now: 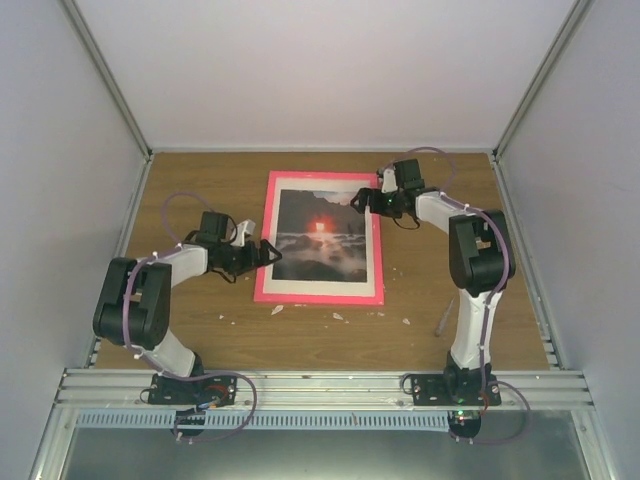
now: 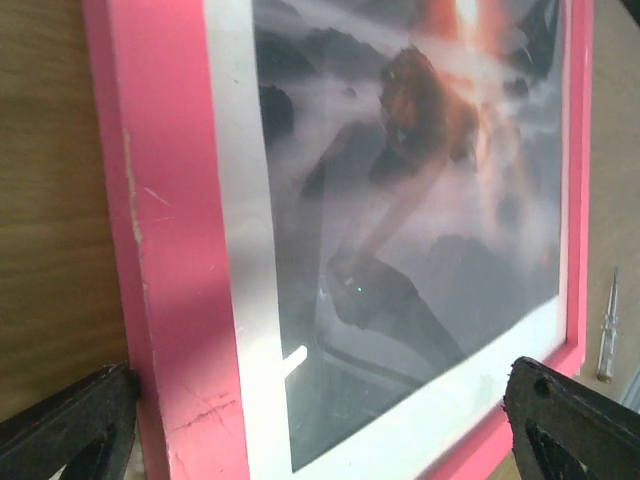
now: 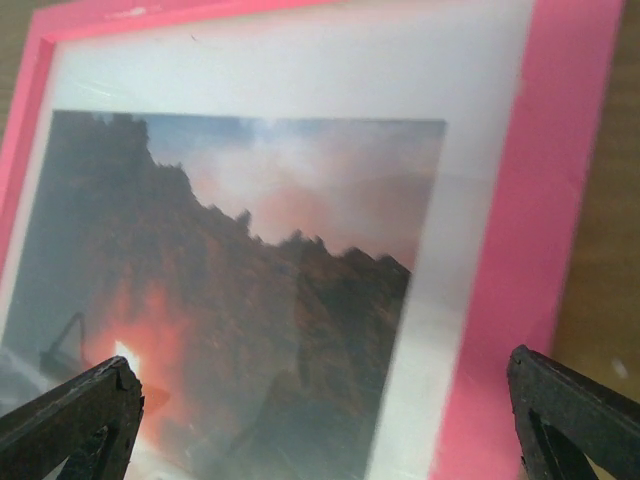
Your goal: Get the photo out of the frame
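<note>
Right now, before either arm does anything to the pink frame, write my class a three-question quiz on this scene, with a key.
1. True or false: the frame lies face up on the table with the photo inside it.
2. In the top view, the left end effector is at the frame's: A) far edge B) left edge C) right edge.
3. Fill in: the right end effector, like the left, is ___ (open or shut).
Key: 1 true; 2 B; 3 open.
</note>
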Controlling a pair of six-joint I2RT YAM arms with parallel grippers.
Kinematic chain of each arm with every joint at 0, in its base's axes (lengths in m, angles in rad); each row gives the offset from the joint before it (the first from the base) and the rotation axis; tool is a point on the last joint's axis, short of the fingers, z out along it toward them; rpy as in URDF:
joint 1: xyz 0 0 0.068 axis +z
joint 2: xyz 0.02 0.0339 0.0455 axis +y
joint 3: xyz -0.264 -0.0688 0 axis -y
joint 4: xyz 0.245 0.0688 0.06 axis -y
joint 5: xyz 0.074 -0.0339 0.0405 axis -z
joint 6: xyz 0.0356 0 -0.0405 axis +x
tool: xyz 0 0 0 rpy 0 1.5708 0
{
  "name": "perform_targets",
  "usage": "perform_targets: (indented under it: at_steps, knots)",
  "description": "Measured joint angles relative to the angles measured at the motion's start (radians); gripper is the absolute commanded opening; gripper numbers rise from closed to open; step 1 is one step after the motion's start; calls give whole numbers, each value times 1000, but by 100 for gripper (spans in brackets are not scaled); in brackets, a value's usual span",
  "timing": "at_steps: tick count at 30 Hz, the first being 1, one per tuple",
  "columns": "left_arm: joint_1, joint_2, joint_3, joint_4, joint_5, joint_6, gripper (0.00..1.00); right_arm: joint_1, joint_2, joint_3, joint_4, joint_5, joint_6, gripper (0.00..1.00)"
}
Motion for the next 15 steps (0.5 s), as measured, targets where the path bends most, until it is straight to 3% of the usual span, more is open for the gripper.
perform_targets:
  at_steps: [7, 15]
  knots:
    - [-99, -40, -33, 4, -26, -37, 99, 7, 58, 93, -38, -40, -69, 100]
    - [-113, -94, -51, -6, -138, -44, 99, 9, 34, 57, -42, -16, -103, 100]
